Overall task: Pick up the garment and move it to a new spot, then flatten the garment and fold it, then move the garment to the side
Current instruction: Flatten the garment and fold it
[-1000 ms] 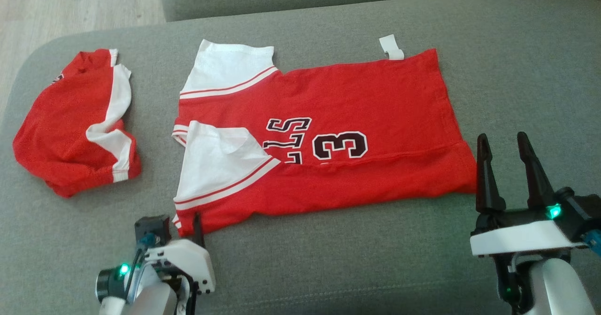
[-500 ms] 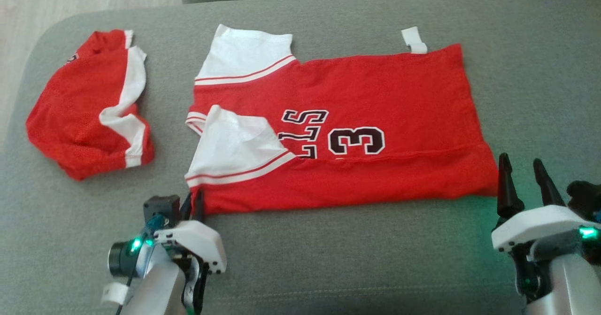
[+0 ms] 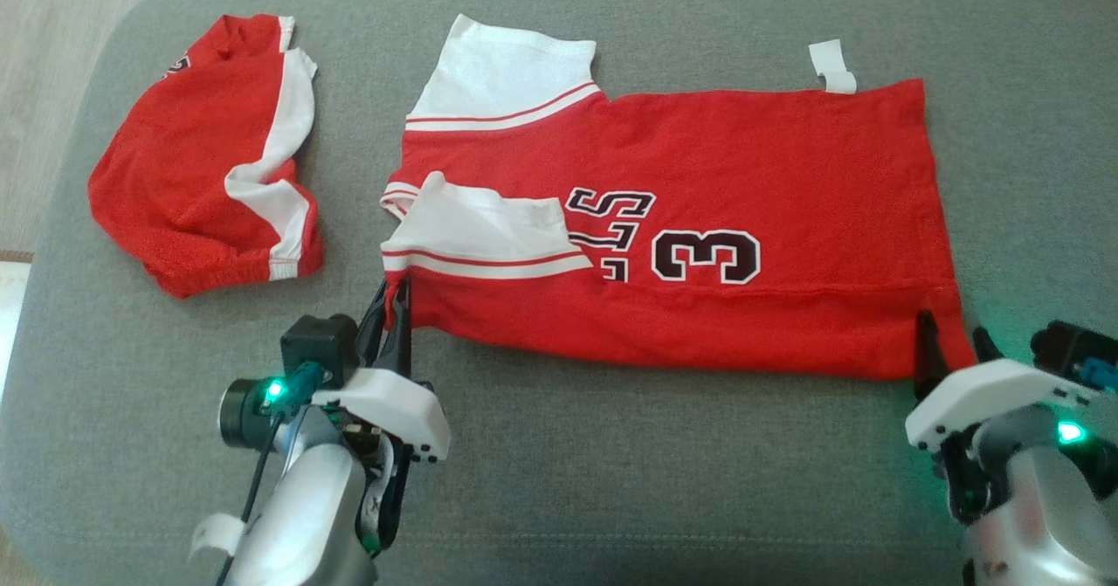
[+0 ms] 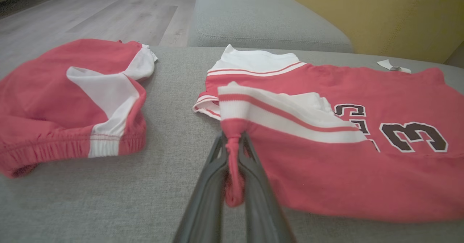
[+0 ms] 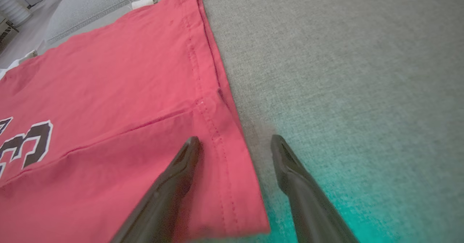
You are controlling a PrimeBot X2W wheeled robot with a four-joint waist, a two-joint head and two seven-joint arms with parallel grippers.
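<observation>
Grey cushion (image 3: 611, 481), wood floor (image 3: 44, 44), red jersey (image 3: 742, 158)

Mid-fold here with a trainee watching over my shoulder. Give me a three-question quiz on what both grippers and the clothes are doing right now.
1. True or false: the left gripper is shut on a pinched corner of the red jersey.
2. Multiple choice: the right gripper is
A. shut on the jersey
B. open, one finger over the jersey and one over the grey cushion
C. shut and holding nothing
3. Fill in: seen from the head camera, the crumpled red shorts lie to the jersey's ____.

Key: 1 true; 2 B; 3 left.
</observation>
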